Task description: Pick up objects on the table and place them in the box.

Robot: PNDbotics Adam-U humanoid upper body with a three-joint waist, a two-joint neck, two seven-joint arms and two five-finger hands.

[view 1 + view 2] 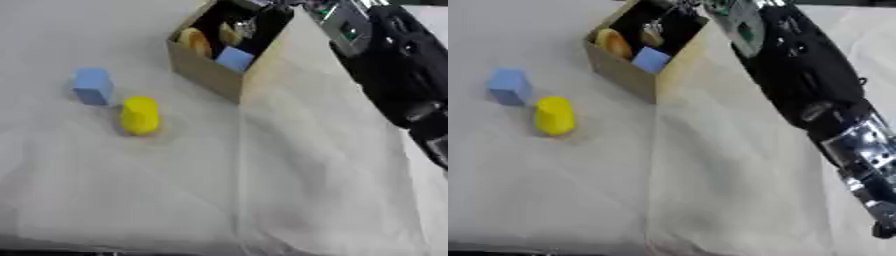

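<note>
We get more of the right arm (798,75) in the right eye view: it runs from approx. 5 o'clock up to 12, black w/ silver joints. The left eye view crops it at the right edge. Its hand (677,9) reaches over the box (203,70) at 12 o'clock; the fingers are released, though only a bit shows at the box mouth. No left hand in either view.

The box is brown cardboard, open-topped w/ a dark interior. Inside we see a blue cube (234,58) against the near wall, plus two rounded yellow-orange pieces (195,41) we can't identify.

On the counter (131,190), covered w/ wrinkled whitish cloth, two things lie at approx. 9 o'clock: a light-blue block (92,86), matte and boxy, and a yellow cylinder (139,115), smooth w/ rounded ends, just beside the block on its 5 o'clock side. Both sit well apart from the box.
</note>
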